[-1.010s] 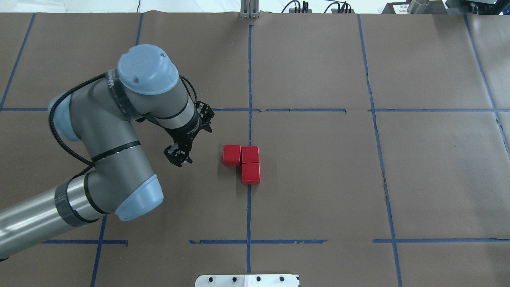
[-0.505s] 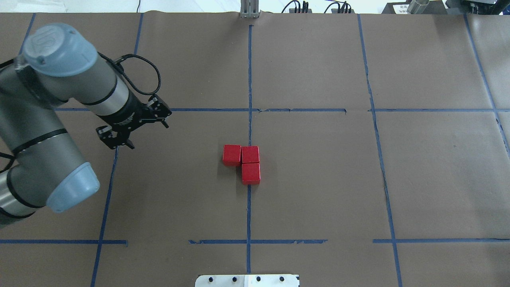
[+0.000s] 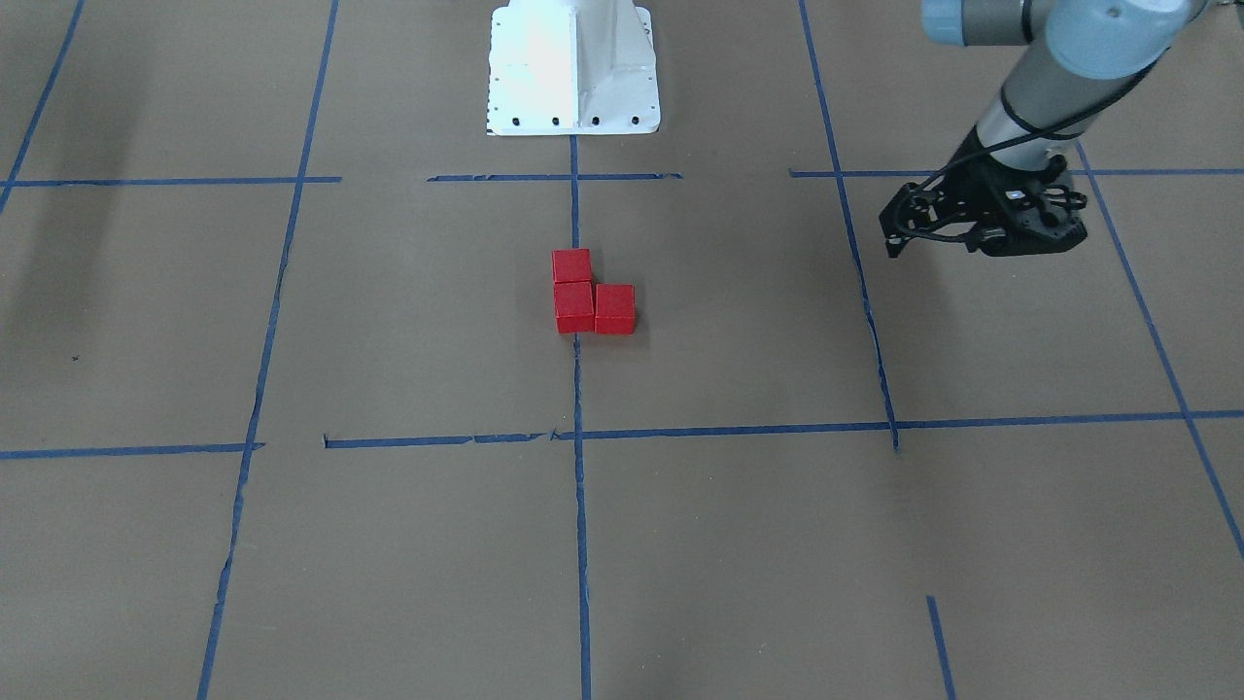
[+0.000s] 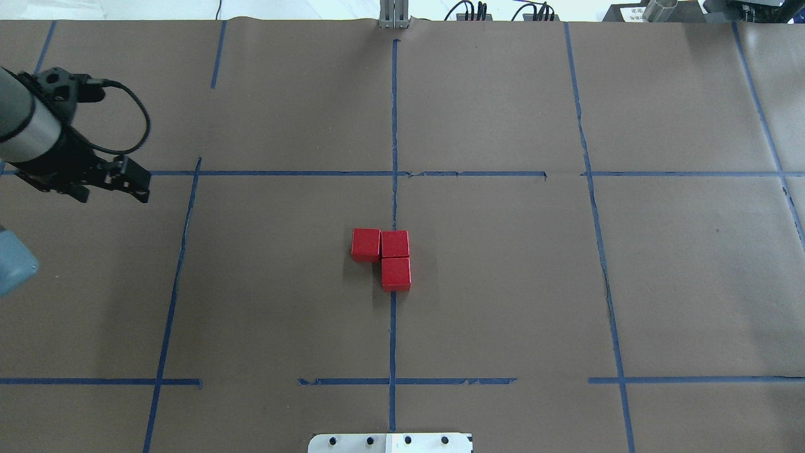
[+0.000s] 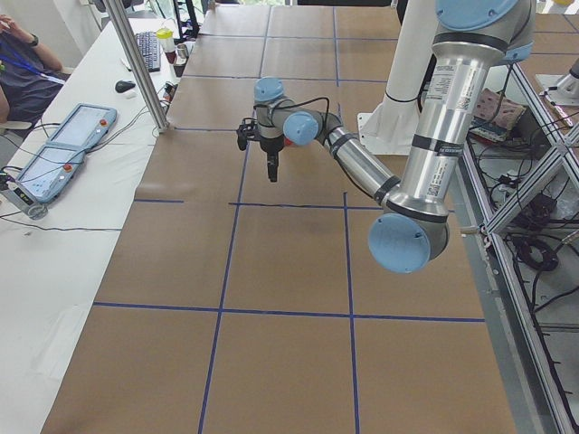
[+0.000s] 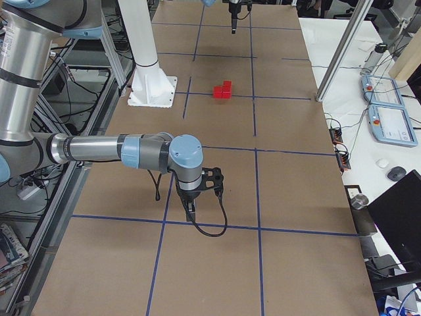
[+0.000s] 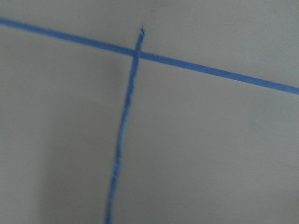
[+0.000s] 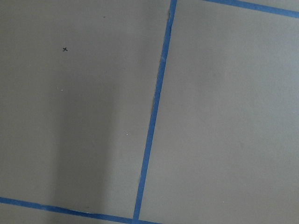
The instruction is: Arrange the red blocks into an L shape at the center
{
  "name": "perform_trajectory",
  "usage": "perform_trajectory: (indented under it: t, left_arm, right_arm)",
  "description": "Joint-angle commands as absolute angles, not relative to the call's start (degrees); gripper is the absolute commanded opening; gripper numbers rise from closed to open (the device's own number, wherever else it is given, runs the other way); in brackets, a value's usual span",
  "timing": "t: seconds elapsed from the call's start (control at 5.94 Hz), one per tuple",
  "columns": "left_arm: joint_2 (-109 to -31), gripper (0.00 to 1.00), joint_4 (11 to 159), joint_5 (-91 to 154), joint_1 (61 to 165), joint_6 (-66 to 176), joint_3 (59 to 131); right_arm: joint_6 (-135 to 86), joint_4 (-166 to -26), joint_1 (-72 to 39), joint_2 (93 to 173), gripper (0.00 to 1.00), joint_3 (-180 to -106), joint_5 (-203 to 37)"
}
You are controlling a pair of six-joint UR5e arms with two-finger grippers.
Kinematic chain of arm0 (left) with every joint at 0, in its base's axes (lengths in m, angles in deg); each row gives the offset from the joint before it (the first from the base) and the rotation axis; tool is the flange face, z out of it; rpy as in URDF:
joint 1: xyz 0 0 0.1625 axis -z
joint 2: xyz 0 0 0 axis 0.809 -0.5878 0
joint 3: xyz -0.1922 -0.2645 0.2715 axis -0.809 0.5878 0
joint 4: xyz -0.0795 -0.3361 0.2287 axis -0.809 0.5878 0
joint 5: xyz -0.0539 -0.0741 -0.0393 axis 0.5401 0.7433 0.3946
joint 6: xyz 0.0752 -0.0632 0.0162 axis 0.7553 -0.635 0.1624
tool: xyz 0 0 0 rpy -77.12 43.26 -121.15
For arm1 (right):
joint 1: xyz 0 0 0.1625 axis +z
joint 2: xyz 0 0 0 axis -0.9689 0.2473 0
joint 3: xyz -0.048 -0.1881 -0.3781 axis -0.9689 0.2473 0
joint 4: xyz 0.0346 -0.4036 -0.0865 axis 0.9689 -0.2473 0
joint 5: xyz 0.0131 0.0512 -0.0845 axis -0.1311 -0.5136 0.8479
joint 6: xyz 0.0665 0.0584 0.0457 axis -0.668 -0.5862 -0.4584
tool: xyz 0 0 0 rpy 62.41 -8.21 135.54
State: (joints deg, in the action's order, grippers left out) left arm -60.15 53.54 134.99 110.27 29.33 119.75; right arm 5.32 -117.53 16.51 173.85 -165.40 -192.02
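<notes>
Three red blocks sit touching in an L on the center cell, astride its vertical blue tape line. Two lie side by side, and the third lies on the robot's side of the right one. They also show in the front view and the right view. My left gripper hangs empty far to the left of them, past the cell's left line, and its fingers look spread. It also shows in the front view. My right gripper points down over bare paper far from the blocks. I cannot tell whether it is open.
The robot's white base stands on the near side of the center cell. A metal post rises at the table's far edge. Teach pendants and a seated operator are on a side table. Both wrist views show only brown paper and blue tape.
My left arm has pulled away leftward from beside the blocks to the table's left edge. The three blocks have not moved.
</notes>
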Motion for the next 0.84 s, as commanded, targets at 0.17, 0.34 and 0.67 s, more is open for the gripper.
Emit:
perform_trajectory:
  t: [0.17, 0.34, 0.67]
  left_arm:
    - [-48.14, 1.00, 53.99, 140.86, 128.03, 65.17, 116.73]
    - [-46.28, 1.00, 53.99, 140.96, 134.79, 77.55, 111.40]
    - [-45.47, 1.00, 53.82, 148.81, 143.18, 85.84, 102.93]
  right_arm:
    - [4.30, -117.53, 16.43, 173.74, 0.99, -165.39, -191.69]
    - [3.86, -117.53, 16.43, 173.74, 0.99, -165.30, -191.51]
    - [3.94, -117.53, 16.51, 173.74, 0.99, -165.30, -191.60]
